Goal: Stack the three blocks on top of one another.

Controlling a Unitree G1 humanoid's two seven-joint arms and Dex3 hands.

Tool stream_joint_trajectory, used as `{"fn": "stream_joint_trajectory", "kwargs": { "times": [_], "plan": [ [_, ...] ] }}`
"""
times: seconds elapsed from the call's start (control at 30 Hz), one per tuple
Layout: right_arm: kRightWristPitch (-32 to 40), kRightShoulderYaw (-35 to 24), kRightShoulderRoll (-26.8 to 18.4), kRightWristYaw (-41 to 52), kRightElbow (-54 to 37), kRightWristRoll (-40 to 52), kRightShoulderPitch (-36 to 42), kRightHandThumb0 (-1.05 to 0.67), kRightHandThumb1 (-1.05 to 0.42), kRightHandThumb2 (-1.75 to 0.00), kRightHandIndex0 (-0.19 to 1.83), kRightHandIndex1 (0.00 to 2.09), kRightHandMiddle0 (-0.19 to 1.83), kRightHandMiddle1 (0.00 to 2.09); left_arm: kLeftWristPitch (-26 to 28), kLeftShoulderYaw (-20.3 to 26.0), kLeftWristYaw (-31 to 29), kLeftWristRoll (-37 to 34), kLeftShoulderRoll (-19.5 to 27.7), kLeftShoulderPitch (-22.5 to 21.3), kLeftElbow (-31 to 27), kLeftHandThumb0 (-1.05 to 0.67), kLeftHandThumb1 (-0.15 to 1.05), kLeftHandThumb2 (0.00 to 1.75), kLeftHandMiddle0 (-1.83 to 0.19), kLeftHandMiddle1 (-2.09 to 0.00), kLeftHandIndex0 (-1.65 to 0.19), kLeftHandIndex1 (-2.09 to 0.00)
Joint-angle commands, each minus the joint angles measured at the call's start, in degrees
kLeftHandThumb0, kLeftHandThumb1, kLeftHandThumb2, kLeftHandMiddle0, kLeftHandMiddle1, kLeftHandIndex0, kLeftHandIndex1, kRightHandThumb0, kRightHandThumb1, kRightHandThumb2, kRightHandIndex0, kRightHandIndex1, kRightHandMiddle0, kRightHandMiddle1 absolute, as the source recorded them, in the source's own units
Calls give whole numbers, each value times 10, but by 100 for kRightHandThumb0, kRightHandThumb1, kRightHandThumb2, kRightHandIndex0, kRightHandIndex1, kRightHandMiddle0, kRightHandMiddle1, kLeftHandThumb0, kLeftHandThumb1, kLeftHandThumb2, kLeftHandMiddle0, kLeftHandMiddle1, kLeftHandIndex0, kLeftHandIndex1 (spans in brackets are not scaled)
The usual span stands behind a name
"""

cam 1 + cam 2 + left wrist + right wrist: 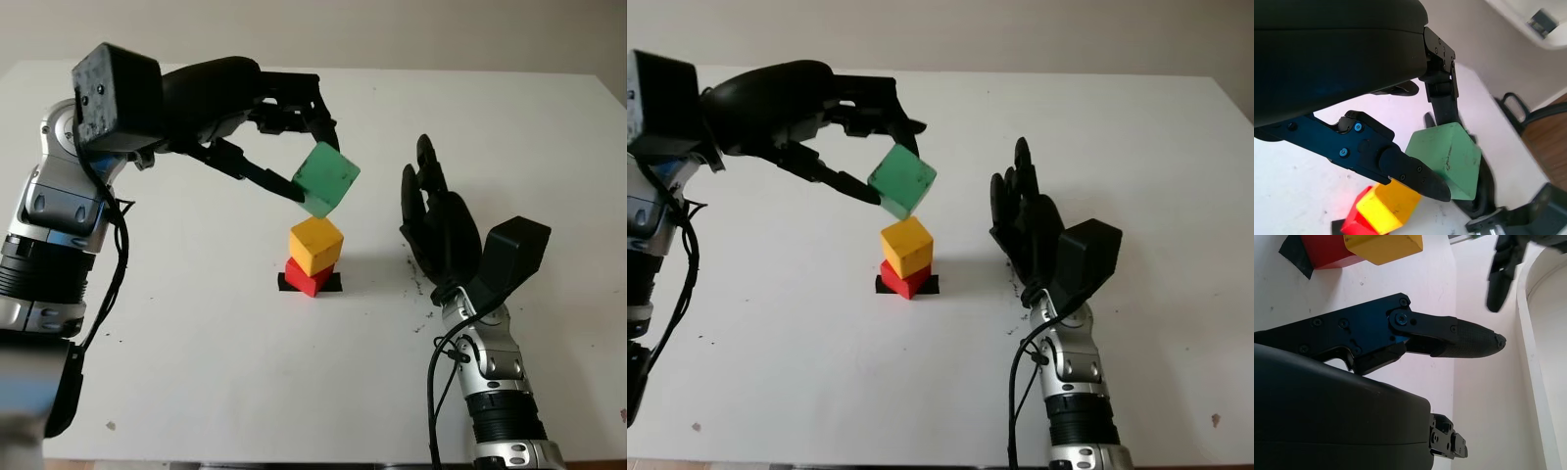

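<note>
A yellow block (316, 245) sits skewed on a red block (307, 276), which stands on a black tape mark (310, 284) at the table's middle. My left hand (304, 157) holds a green block (326, 178) tilted in the air, just above and slightly right of the yellow block; the fingers pinch it from both sides, as the left wrist view shows around the green block (1449, 159). My right hand (436, 225) is open and upright, a little to the right of the stack. The yellow block (1383, 247) and red block (1325, 249) appear to the left of it.
The white table (196, 372) stretches all round the stack. Small dark specks (421, 313) lie by my right wrist. The table's far edge (392, 70) meets a pale wall.
</note>
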Motion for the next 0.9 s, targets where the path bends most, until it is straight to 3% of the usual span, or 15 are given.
{"fn": "stream_joint_trajectory", "kwargs": {
  "times": [0.0,0.27,0.57,0.87],
  "plan": [
    [-5,0,0,-1,1,-1,4,-77,-105,-56,-19,0,-19,0,-13,-5,-6,9,-5,-21,10,-42,105,7,-31,-1,-32,-164],
    [-4,-2,2,2,0,4,5,-77,-105,-56,-19,0,-19,0,2,-15,-15,34,-16,-31,41,-44,104,6,-27,-2,-36,-164],
    [0,-1,0,0,0,1,5,-77,-105,-57,-19,0,-19,0,-35,-22,-20,51,-22,-25,61,-49,105,9,-23,-2,-36,-169],
    [-2,-1,0,0,-3,2,7,-76,-105,-56,-19,0,-19,0,-37,-25,-38,53,-24,-19,71,-46,105,10,-23,-3,-35,-167]
  ]
}}
